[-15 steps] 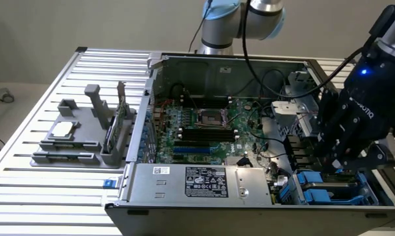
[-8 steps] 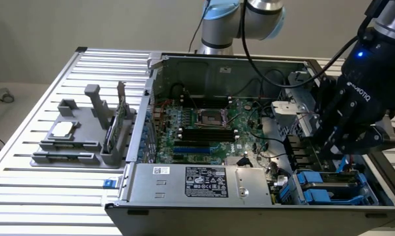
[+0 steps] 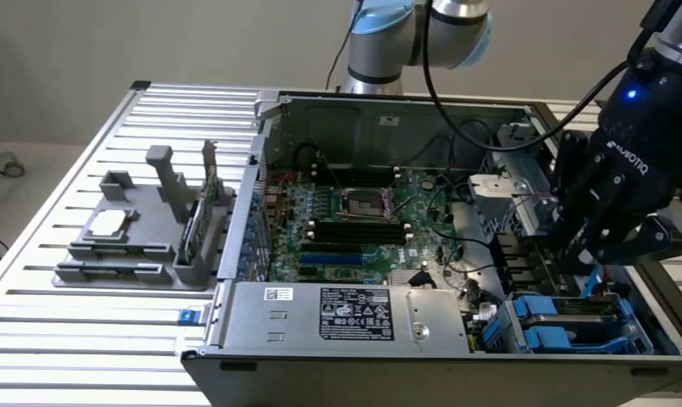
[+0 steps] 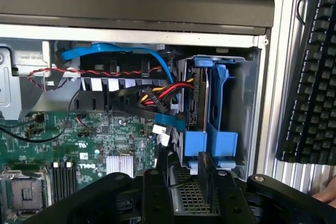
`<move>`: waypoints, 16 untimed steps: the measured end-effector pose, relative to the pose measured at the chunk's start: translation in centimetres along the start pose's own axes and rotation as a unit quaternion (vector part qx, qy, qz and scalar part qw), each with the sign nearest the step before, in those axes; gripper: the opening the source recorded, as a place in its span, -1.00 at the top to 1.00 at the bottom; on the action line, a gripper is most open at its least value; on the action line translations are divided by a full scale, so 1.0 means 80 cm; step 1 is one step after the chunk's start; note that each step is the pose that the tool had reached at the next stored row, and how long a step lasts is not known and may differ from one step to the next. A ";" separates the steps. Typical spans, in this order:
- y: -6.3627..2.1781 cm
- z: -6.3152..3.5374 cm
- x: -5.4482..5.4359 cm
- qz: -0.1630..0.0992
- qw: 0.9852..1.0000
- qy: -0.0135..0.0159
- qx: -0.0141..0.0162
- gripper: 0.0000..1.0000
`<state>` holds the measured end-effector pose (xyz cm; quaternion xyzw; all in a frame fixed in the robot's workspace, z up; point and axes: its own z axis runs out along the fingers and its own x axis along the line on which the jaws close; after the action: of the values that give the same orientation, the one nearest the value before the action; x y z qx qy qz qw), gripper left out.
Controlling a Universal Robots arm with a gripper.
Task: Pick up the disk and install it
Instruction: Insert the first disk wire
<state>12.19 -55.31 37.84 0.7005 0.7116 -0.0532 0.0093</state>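
tool (image 4: 181, 182) open above disk (image 4: 197, 98) in blue bay.

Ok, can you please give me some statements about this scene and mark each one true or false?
1. The computer case lies open on the slatted table. True.
2. The hand hangs over the grey holder. False: it is at the exterior view's right, above the blue drive bay.
3. A keyboard lies beside the case. True.
4. A cooler covers the processor socket. False: the socket is bare.
5. A green card stands upright in the grey holder. True.
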 end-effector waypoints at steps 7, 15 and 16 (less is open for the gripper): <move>0.007 0.004 0.000 0.000 1.000 0.000 -0.002 0.26; 0.017 0.008 0.001 0.000 1.000 0.000 -0.004 0.26; 0.018 0.009 0.001 0.000 1.000 0.000 -0.005 0.26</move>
<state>13.55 -55.24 37.03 0.7007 0.7116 -0.0499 0.0129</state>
